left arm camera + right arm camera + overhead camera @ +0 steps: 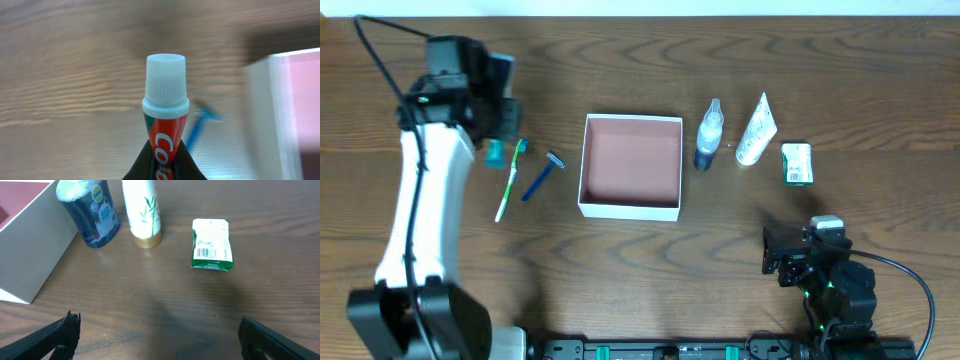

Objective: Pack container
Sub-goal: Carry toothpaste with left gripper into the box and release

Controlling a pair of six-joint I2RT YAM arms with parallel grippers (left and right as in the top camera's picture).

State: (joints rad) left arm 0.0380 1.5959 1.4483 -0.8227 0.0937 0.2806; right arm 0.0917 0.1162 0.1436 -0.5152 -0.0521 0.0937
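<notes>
Two tools: my left tool (165,162) pinches a toothpaste tube (165,107) left of the container (630,210); my right tool (165,340) hangs spread.

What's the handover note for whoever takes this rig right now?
Left claw: shut on the toothpaste tube, to the left of the container.
Right claw: open and empty, near the front of the table, right of the container.
Left of the container: toothbrush, razor.
Right of it: blue bottle, white tube, green-and-white packet.
Done: nothing packed; the container is empty.
Left: put in the toothpaste tube, then the other five items.
</notes>
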